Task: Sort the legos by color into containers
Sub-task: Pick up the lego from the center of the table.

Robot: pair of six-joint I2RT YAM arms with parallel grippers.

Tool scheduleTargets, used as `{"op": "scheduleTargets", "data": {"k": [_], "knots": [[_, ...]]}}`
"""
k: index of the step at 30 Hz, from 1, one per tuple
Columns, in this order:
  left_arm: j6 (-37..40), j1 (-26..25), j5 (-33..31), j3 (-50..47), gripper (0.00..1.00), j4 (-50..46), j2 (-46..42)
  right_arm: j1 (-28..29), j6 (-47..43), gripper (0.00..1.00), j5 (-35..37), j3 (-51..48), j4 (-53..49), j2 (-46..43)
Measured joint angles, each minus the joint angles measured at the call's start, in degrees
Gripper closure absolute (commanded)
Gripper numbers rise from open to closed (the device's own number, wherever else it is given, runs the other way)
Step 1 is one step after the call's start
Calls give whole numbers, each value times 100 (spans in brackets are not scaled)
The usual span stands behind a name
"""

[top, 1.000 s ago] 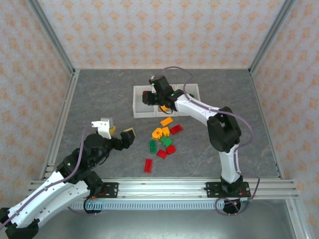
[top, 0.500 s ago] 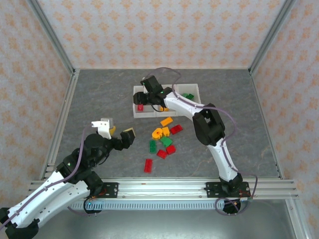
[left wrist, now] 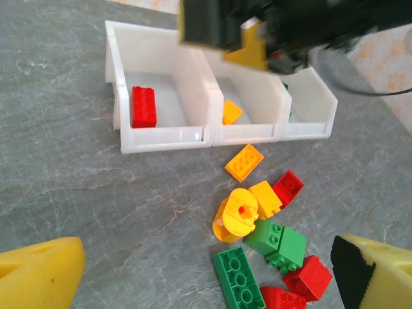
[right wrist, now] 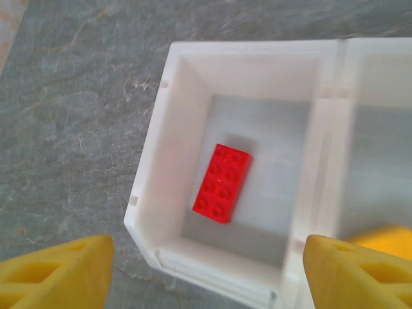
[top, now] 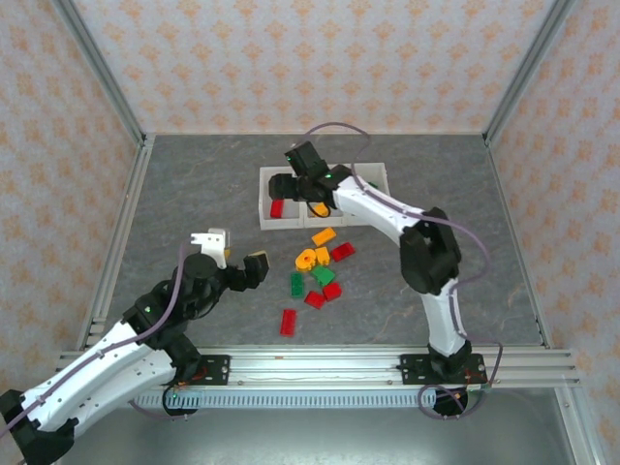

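Early in the sort. The containers (left wrist: 193, 135) sit in a row at the far side of the tabletop (top: 194, 184). The left bin (right wrist: 151, 167) holds one red brick (right wrist: 222, 183) lying flat on its floor. The middle bin (left wrist: 248, 132) holds one orange brick (left wrist: 232, 111). The right bin (left wrist: 315, 119) is mostly hidden behind the right arm (top: 387, 215), but a green brick shows inside.

Right end effector (right wrist: 206, 248) hovers over the left bin, jaws wide apart, nothing between them. Left end effector (top: 235, 256) is fully open and empty, beside the loose pile, touching nothing.

Left to do, counting from the top view: nine legos (top: 318, 271) loose on the tabletop. That's four red, two green, three orange-yellow including the ring piece (left wrist: 235, 215). A stray red brick (top: 288, 322) lies apart from the cluster, nearer the arm bases. Judgement: most of the job is ahead.
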Motion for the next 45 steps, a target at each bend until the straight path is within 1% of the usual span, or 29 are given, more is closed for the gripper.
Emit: {"op": "scheduleTargets", "data": {"k": [5,9,14,17,25,35,37,42,45], "knots": [[0,0,26,0,1,0,155,0,363,18,623,-1246,-15,-1353],[0,0,44,0,1,2,133,15,992,16,1106,-2426,133,-2157],[0,0,90,0,1,0,136,146,1974,15,1631,-3928,273,-2594],[-2,0,153,0,1,0,138,201,2444,15,1845,-4483,267,-2645],[-2,0,199,0,1,0,129,227,3062,16,2079,-4588,278,-2605],[-2,-13,321,0,1,2,-31,376,3359,18,2129,-4363,398,-1727],[-2,-42,321,0,1,0,-28,400,3370,20,2190,-4288,393,-1613],[-2,-85,348,0,1,0,-28,446,3305,28,2319,-4135,424,-1340],[-2,-85,348,0,1,4,-28,472,3239,31,2428,-3989,448,-1187]]}}
